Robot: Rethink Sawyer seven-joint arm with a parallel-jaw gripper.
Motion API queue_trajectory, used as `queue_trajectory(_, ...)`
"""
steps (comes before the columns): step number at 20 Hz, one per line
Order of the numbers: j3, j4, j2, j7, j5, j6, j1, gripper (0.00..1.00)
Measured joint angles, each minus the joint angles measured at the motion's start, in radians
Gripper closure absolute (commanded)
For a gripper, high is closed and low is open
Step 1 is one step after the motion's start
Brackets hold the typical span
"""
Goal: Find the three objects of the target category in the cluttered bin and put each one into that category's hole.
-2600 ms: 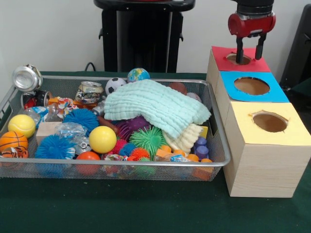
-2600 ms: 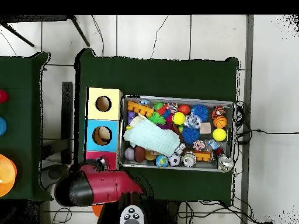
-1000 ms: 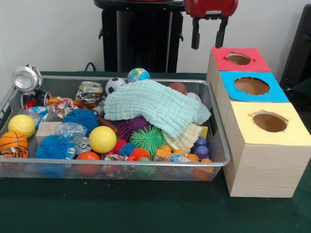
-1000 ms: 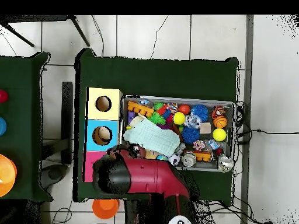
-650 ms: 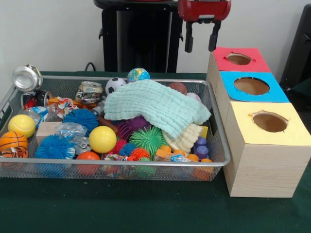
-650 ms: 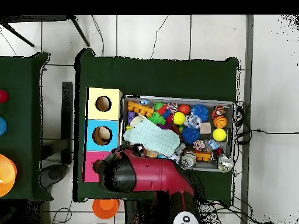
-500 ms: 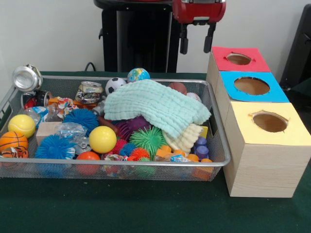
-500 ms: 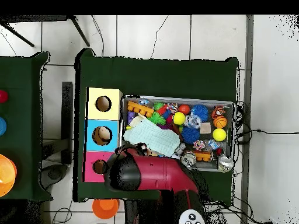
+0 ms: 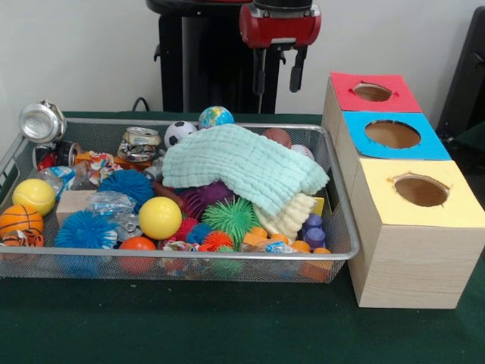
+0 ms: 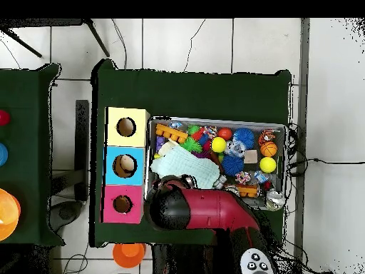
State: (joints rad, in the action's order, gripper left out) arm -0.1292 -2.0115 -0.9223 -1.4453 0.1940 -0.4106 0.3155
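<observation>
A wire mesh bin holds a jumble: a mint cloth on a cream cloth, a yellow ball, a globe ball, a soccer ball, spiky balls, crushed cans and small blocks. My gripper hangs open and empty above the bin's far right rim. To its right is the wooden box with the red hole, blue hole and yellow hole. In the overhead view my red arm covers the bin's near-left part and hides the gripper.
A silver can perches on the bin's far left corner. A tennis ball and a basketball lie at the left end. The box stands tight against the bin. Green cloth covers the table.
My gripper rose from the red hole and travelled left in the front view, ending over the bin's far rim. It stayed open and empty. The bin's contents have not moved.
</observation>
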Motion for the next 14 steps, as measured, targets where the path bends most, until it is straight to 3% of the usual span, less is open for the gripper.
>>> queue_trajectory(14,-0.007,0.0,0.013,0.0,0.049,0.0,-0.017,0.0)
